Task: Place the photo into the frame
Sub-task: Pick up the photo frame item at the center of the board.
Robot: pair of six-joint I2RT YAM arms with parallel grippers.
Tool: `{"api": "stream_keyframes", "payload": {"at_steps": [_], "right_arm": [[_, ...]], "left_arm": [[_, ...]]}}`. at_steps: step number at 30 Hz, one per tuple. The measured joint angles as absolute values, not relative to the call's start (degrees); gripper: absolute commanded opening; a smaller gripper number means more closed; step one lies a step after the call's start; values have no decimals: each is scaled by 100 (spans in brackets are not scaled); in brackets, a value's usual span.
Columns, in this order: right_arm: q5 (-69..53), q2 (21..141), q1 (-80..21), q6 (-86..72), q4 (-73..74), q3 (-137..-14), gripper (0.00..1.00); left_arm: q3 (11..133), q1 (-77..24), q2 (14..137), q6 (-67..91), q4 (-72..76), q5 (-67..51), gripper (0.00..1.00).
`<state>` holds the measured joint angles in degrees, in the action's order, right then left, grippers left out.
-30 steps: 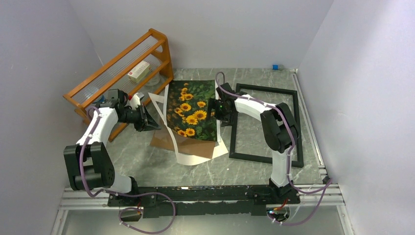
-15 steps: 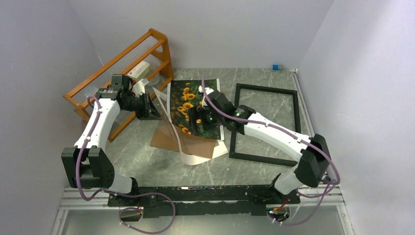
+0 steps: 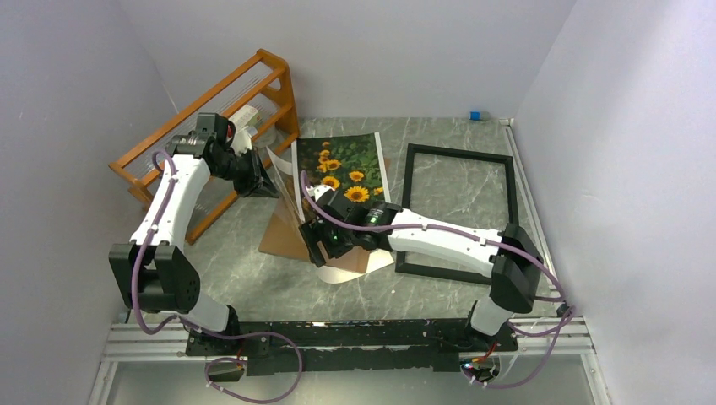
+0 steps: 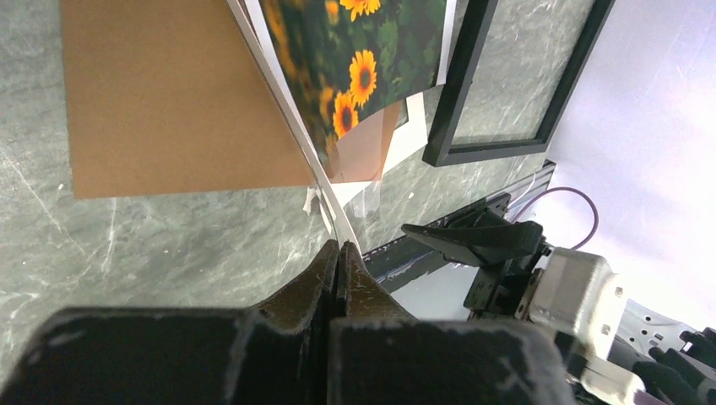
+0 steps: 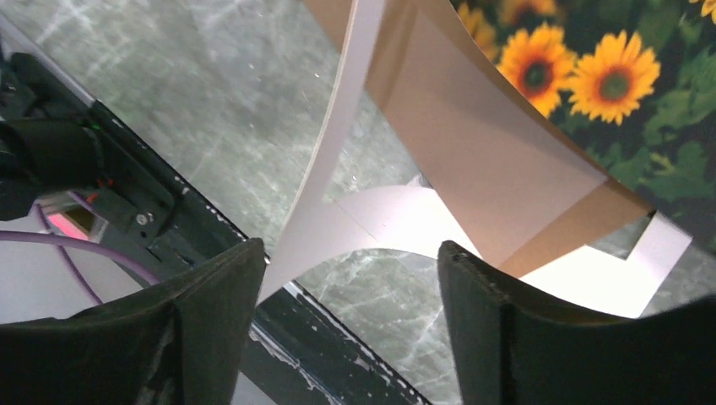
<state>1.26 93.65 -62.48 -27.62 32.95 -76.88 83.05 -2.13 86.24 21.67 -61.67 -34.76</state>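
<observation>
The right gripper (image 3: 323, 245) is now by the photo's (image 3: 350, 160) near-left corner, off its right edge. The left gripper (image 3: 263, 181) sits farther back.

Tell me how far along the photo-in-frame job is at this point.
Done: nothing placed; the frame lies empty, to the right of the photo. In hand: the left gripper is shut on the raised edge of the white mat, and the right gripper hangs open by the mat's near edge. Left: free the photo, which is face up beside the mat, carry it across and lay it in the frame.
</observation>
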Motion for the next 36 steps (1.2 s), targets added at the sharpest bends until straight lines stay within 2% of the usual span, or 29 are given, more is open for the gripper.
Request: {"api": "stream_keyframes", "payload": {"at_steps": [3, 8, 10, 14, 20, 23, 27, 30, 36], "right_arm": [[259, 9408, -6278, -2759, 3496, -7688, 57], [338, 9406, -6276, -2707, 3699, -7688, 40], [342, 9406, -6278, -2683, 3704, -7675, 40], [161, 9356, -6276, -2639, 3612, -7540, 51], [-360, 9312, -6272, -2613, 3306, -7419, 51], [-526, 9345, -6272, -2615, 3151, -7393, 41], [-668, 9424, -6272, -2633, 3030, -7338, 13], [-716, 9426, -6272, -2593, 3039, -7319, 0], [-567, 9424, -6272, -2338, 3417, -7408, 0]], "left_arm": [[8409, -215, 8652, 2145, -6287, -3459, 3], [8602, -224, 8685, 2018, -6434, -3435, 3], [8619, -237, 8685, 1981, -6460, -3417, 3], [8687, -239, 8685, 1914, -6578, -3356, 3], [8713, -239, 8685, 1935, -6567, -3356, 2], [8713, -239, 8685, 1933, -6565, -3356, 2], [8739, -239, 8685, 1876, -6619, -3328, 3], [8853, -239, 8687, 1739, -6746, -3288, 3], [9273, -246, 8781, 1291, -7192, -3096, 2]]}}
